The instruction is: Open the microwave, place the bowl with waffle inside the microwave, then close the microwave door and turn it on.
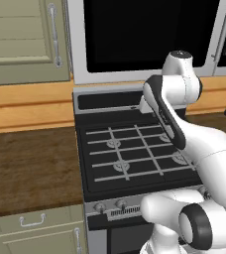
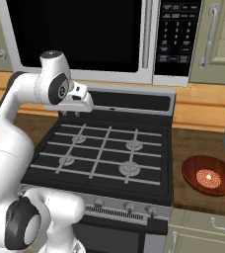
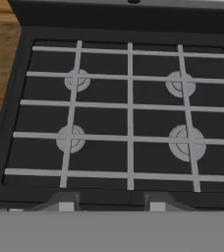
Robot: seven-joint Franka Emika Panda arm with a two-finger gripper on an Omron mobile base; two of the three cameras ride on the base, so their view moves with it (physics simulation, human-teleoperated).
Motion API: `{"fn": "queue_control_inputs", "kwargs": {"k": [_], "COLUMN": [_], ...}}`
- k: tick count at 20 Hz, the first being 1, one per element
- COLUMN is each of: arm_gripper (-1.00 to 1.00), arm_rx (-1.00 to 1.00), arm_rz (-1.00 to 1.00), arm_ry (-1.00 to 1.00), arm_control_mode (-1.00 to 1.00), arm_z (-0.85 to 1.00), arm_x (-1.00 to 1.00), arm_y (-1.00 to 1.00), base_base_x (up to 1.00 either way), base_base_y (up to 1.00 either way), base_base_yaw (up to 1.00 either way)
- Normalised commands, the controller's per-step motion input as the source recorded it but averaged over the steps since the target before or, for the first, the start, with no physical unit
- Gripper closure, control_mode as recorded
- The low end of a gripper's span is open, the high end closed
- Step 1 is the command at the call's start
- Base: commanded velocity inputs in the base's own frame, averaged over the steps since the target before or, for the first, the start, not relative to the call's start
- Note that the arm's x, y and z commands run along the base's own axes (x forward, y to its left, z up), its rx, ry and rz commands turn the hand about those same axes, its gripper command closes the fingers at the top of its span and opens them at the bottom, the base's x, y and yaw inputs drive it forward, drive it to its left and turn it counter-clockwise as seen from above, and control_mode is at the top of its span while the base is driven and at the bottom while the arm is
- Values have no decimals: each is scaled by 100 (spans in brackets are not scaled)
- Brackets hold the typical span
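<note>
The two-finger gripper (image 3: 111, 204) hangs over the front edge of the black gas stove with grey grates (image 3: 128, 113), its dark finger tips (image 3: 65, 203) standing apart with nothing between them. Going left to right from it: a wooden counter (image 1: 30, 163) lies off to its left; straight ahead and above sits the silver-framed microwave (image 2: 104, 39), whose door with black glass window (image 2: 75, 32) is shut, the long silver bar handle (image 2: 145, 34) beside the black button panel (image 2: 176, 34). Well to the gripper's right, on the brown counter, rests the shallow glossy reddish-brown bowl (image 2: 209, 175) holding a round waffle (image 2: 207, 178).
</note>
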Motion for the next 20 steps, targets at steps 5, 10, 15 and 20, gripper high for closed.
{"fn": "queue_control_inputs", "kwargs": {"k": [5,10,15,20], "arm_gripper": [-100,-100,-100,-100], "arm_rx": [2,9,1,1], "arm_rz": [0,-4,-8,-11], "arm_ry": [-15,-36,-34,-28], "arm_control_mode": [-100,-100,-100,-100], "arm_z": [9,52,52,53], "arm_x": [-17,-40,-42,-36], "arm_y": [-2,-15,-43,-74], "base_base_x": [0,0,0,0], "base_base_y": [0,0,0,0], "base_base_yaw": [0,0,0,0]}}
